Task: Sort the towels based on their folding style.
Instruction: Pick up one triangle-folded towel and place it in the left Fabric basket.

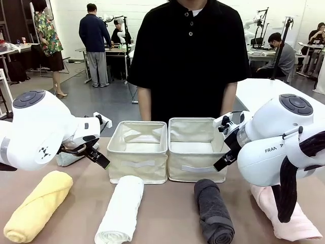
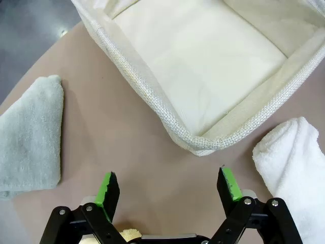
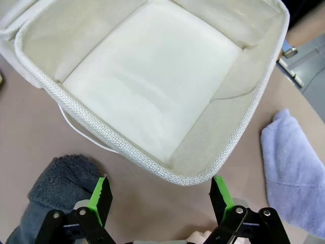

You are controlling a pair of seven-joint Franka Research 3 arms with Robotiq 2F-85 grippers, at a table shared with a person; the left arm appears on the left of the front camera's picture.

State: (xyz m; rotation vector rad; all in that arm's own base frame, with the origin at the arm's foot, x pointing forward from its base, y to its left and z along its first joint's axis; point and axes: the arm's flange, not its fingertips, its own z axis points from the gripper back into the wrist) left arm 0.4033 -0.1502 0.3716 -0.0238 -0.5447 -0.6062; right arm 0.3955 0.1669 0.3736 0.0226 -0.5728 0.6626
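Note:
Four rolled towels lie along the near table edge: yellow [image 1: 35, 206], white [image 1: 121, 209], dark grey [image 1: 213, 211] and pink [image 1: 284, 216]. My left gripper [image 1: 95, 152] hovers open just left of the left basket, above bare table [image 2: 170, 185]. A pale teal folded towel [image 2: 30, 137] lies to its left, partly hidden behind the arm [image 1: 68, 158], and the white roll [image 2: 297, 162] to its right. My right gripper [image 1: 225, 155] is open at the right basket's corner [image 3: 160, 195], between the dark grey roll [image 3: 56, 188] and a light blue folded towel [image 3: 294, 168].
Two cream fabric baskets stand side by side mid-table, left [image 1: 137, 163] and right [image 1: 195, 173], both with nothing inside [image 2: 152, 101] [image 3: 71, 109]. A person in a black shirt [image 1: 190, 56] stands at the far edge behind them.

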